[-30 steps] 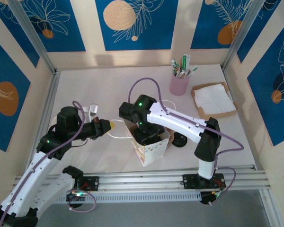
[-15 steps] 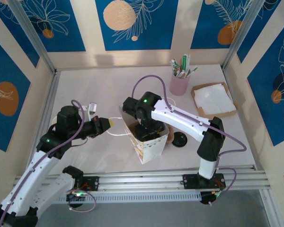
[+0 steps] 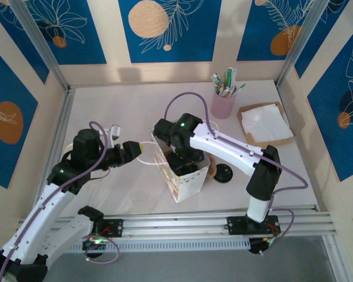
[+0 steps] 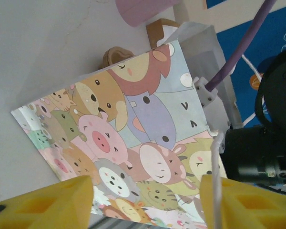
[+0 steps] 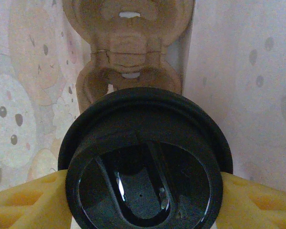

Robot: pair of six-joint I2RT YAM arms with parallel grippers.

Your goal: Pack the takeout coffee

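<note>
A white table stands within blue-and-cream leaf-patterned walls, with a cartoon-animal paper bag upright at its middle. The right gripper reaches down into the bag's open top, its yellow fingers pressed to both sides of the takeout coffee. The cup stands upright inside the bag, its long axis vertical and its black lid facing up. The left gripper hangs beside the bag with its fingers spread wide, the white handle cord running between them.
</note>
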